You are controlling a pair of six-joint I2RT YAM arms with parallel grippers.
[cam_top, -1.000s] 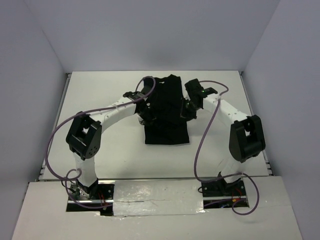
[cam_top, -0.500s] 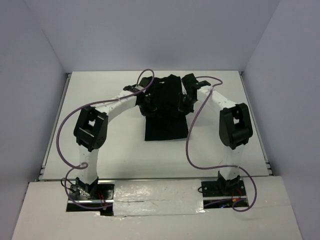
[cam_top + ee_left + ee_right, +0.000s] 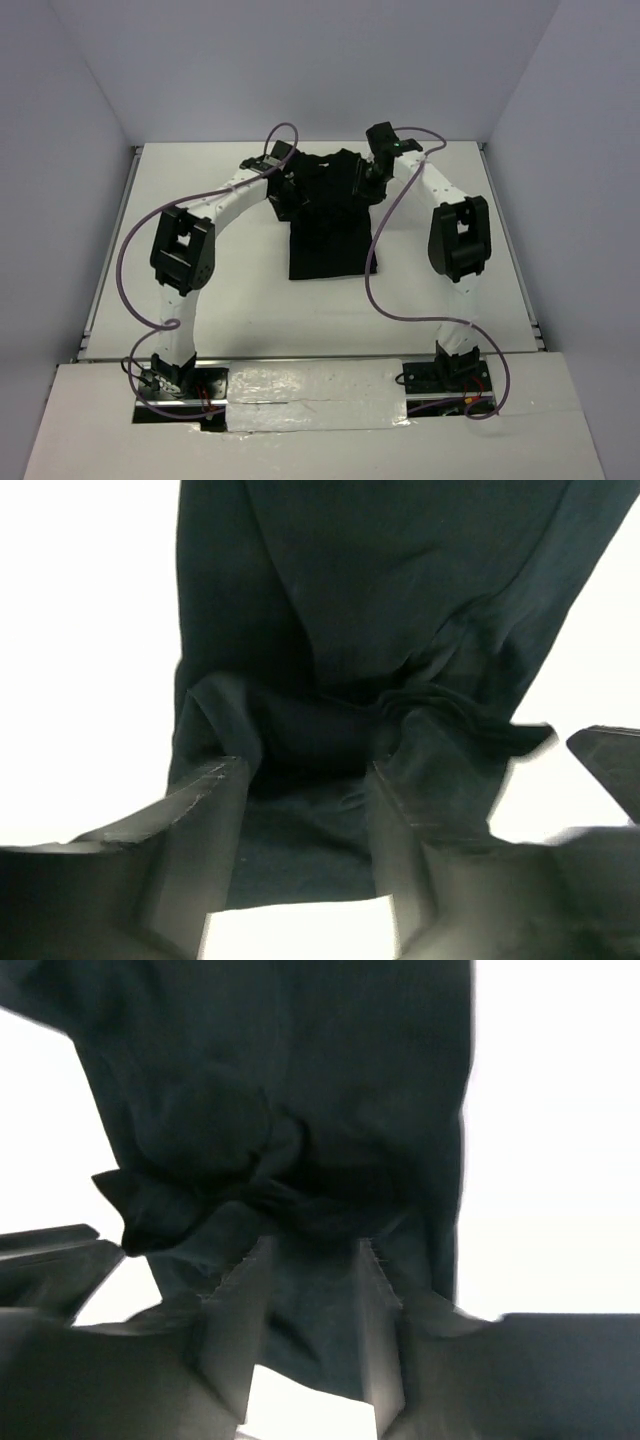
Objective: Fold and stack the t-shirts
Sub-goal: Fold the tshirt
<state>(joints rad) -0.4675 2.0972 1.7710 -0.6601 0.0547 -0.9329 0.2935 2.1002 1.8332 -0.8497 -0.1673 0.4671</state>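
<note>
Black cloth, the t-shirt (image 3: pixel 330 245) lay as a long strip at the far middle of the counter (image 3: pixel 180 180), its middle rumpled between both arms. Over that bunch the left hand (image 3: pixel 310 770) stood wide, the right hand (image 3: pixel 315 1245) narrower, neither seeming to pinch it, placed there, I'd judge, to lay the top flat.

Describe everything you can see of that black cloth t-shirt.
The black t-shirt looks like soft cloth. It lies folded into a long panel on the white table, flat at its near end and bunched and wrinkled across the middle, where the left gripper and right gripper stand open over it.
</note>
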